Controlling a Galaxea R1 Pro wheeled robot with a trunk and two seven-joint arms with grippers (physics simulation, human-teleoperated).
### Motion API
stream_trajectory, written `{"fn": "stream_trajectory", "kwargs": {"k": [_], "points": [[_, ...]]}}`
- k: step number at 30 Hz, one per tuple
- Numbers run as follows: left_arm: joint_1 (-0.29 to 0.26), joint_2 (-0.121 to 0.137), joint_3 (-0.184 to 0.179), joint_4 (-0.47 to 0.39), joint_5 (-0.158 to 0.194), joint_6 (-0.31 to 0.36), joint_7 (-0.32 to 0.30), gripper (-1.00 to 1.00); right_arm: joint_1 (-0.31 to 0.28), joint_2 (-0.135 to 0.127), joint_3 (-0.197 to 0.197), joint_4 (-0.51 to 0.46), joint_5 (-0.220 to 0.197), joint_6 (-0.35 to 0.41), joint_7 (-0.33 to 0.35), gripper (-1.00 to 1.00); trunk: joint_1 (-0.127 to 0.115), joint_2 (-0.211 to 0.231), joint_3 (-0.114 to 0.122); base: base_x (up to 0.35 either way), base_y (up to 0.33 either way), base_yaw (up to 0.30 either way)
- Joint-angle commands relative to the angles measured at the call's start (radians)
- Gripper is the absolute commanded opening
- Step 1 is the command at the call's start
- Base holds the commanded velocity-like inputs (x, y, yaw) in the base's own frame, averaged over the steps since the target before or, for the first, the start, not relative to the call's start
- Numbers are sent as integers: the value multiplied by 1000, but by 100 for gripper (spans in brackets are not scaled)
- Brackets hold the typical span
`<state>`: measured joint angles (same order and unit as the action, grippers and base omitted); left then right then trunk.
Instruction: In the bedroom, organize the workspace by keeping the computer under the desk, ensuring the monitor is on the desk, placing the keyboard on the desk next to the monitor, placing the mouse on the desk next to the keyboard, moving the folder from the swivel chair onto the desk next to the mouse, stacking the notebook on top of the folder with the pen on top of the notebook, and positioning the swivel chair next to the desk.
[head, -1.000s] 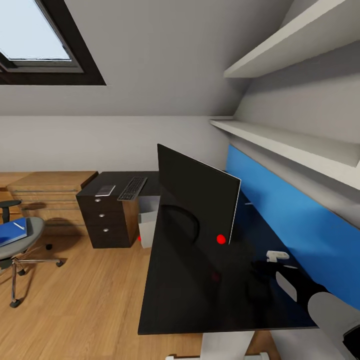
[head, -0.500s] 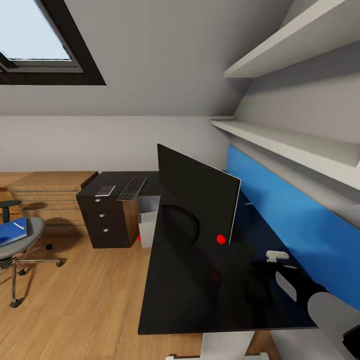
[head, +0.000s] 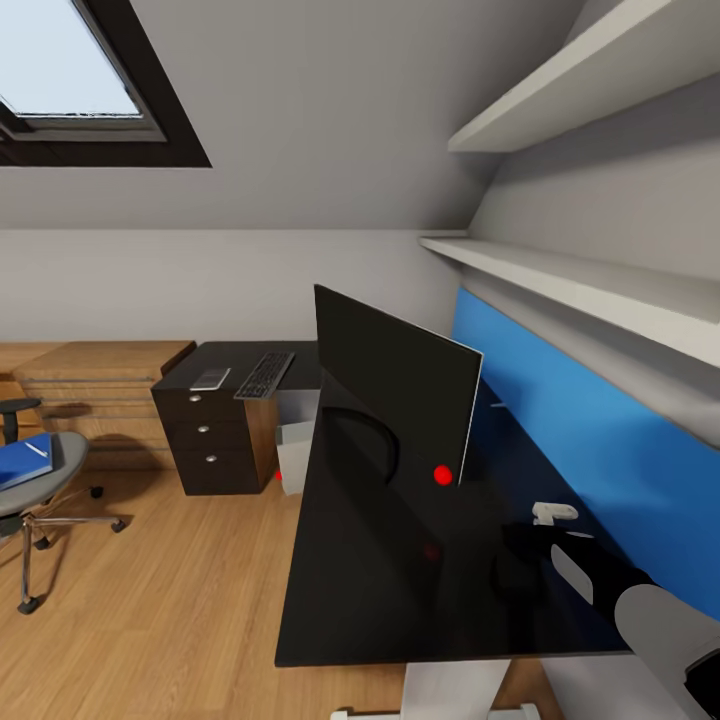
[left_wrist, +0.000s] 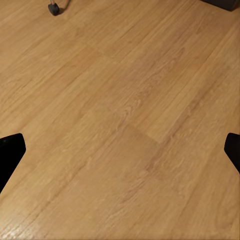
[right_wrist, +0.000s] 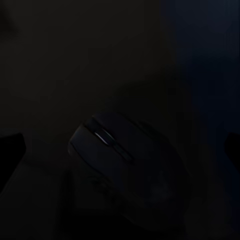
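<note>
Right pincer (right_wrist: 120, 150) spread open over the small black rounded mouse (right_wrist: 122, 165), which lies between its tips on the glossy black counter (head: 380, 590) near the blue-panel edge. Left pincer (left_wrist: 120, 150) open above wood floor (left_wrist: 120, 100). Wide black monitor (head: 395, 395) upright mid-counter. Silver-grey keyboard (head: 265, 375) on far end. Bright-blue folder (head: 22, 462) on grey swivel chair (head: 40, 480).

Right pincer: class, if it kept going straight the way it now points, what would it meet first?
Most likely the mouse, lying on the black desk between the open fingertips of the right pincer. The wrist picture is very dark, so how far off it lies is unclear.
</note>
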<state>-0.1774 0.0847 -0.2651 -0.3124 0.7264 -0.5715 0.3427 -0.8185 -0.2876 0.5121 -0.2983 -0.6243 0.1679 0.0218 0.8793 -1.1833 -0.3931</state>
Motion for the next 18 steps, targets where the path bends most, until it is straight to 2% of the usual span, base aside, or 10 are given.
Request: {"fn": "stream_trajectory", "kwargs": {"k": [1,12,18], "points": [[-1,1,-8,-1,3,-2,8,100,-1,-1,3,-1,-3,4,1,100,4,-8,-4,0,0,0],[-1,1,-9,-1,2,-2,8,100,-1,-2,0,-1,-3,5,1,100,46,-85,-39,0,0,0],[-1,0,-10,-1,1,-2,9,100,-1,-2,-2,0,-3,5,1,100,46,-85,-39,0,0,0]]}}
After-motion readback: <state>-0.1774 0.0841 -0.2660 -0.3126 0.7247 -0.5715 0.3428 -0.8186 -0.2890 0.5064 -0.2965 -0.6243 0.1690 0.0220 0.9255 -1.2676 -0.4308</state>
